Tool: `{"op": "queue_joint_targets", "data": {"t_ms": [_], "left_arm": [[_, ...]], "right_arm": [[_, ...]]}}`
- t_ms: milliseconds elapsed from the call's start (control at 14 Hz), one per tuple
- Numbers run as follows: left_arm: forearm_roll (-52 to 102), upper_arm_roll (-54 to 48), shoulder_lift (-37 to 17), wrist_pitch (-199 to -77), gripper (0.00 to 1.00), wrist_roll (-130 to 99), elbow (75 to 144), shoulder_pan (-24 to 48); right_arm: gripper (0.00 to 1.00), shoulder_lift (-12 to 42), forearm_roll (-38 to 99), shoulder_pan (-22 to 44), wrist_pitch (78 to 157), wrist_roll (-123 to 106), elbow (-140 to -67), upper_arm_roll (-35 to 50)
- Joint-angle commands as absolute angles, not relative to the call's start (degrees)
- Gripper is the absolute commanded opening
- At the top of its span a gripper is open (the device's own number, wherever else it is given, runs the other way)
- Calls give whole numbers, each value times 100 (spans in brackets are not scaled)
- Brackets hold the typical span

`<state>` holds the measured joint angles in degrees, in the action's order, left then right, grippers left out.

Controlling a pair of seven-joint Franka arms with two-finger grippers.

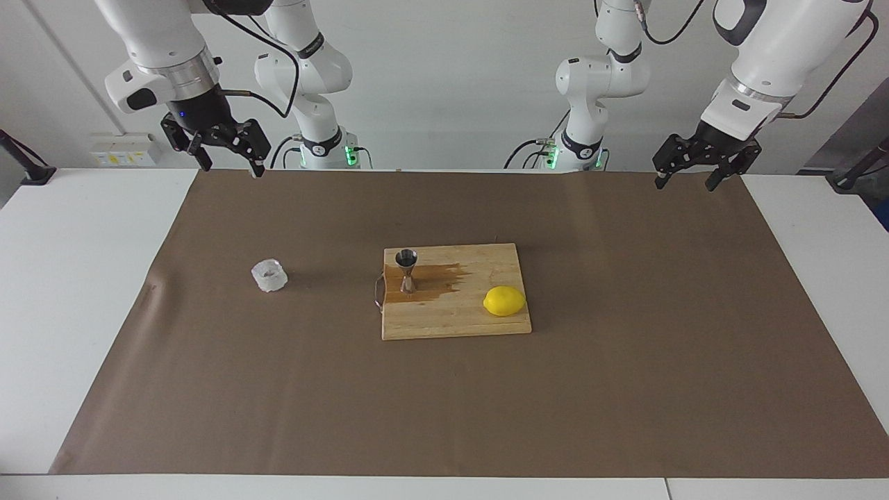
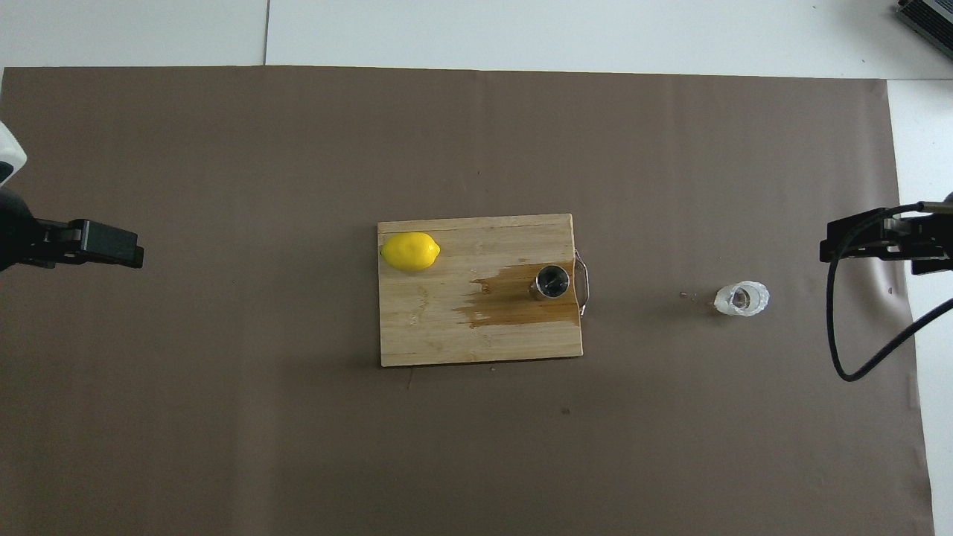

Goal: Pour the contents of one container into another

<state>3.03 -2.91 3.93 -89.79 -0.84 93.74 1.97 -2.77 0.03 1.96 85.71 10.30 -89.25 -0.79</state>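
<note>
The squat clear glass tumbler [image 1: 269, 276] stands upright on the brown cover toward the right arm's end of the table; it also shows in the overhead view [image 2: 741, 298]. The silver hourglass jigger [image 1: 407, 271] stands upright on the wooden cutting board [image 1: 455, 319], in a dark wet patch by the board's handle end; it also shows in the overhead view [image 2: 552, 281]. My right gripper [image 1: 230, 163] hangs open and empty, high over the right arm's end of the cover [image 2: 837, 249]. My left gripper [image 1: 686, 182] hangs open and empty, high over the left arm's end [image 2: 112, 249].
A yellow lemon [image 1: 504, 301] lies on the board at its end toward the left arm [image 2: 410, 251]. A metal handle [image 2: 583, 286] sticks out of the board beside the jigger. A few small drops mark the brown cover [image 2: 689, 296] beside the glass.
</note>
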Motion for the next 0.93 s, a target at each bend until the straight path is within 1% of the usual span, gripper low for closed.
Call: {"op": "queue_joint_targets", "data": {"t_ms": [0, 357, 857], "left_arm": [[343, -272, 457, -8956, 100, -53, 9431, 193], [343, -272, 457, -8956, 100, -53, 9431, 193], [343, -272, 457, -8956, 100, -53, 9431, 193]], "right_arm": [[100, -422, -105, 255, 8569, 1134, -9088, -114], [100, -422, -132, 264, 8587, 748, -9088, -114], [100, -413, -176, 272, 8604, 800, -9079, -79]]}}
